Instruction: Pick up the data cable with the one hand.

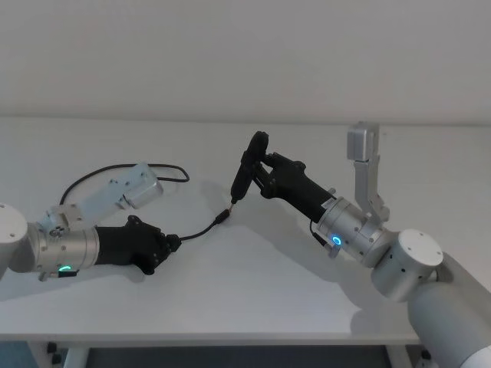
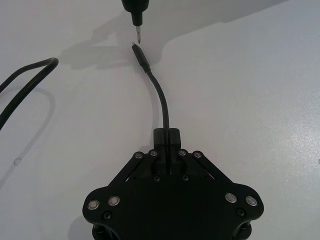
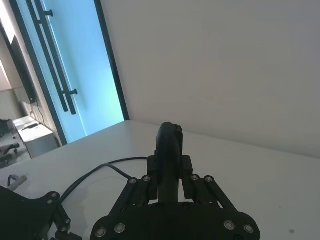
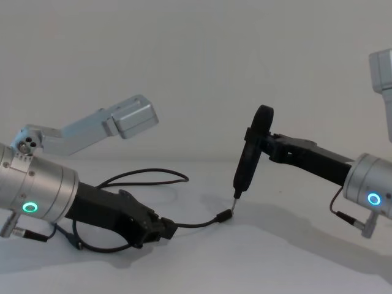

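I read the thin black data cable (image 2: 162,100) as smooth, matt, rubbery sheathing. The left gripper (image 2: 166,136) looks matt black, whether plastic or coated metal I can't tell, studded with shiny silver screw heads (image 2: 114,201). The right gripper (image 3: 170,167) has the same finish. The slim black tool (image 4: 252,144) in its grip looks like satin plastic with a bare metal tip (image 2: 137,35). The silver wrist housing (image 4: 37,190) is brushed metal, and the white table (image 1: 253,299) is smooth and matt.

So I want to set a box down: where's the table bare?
Bare: the near strip of table between the arms, and the far right behind the right gripper, which holds a black tool. Crowded: left, where the left gripper holds the cable.
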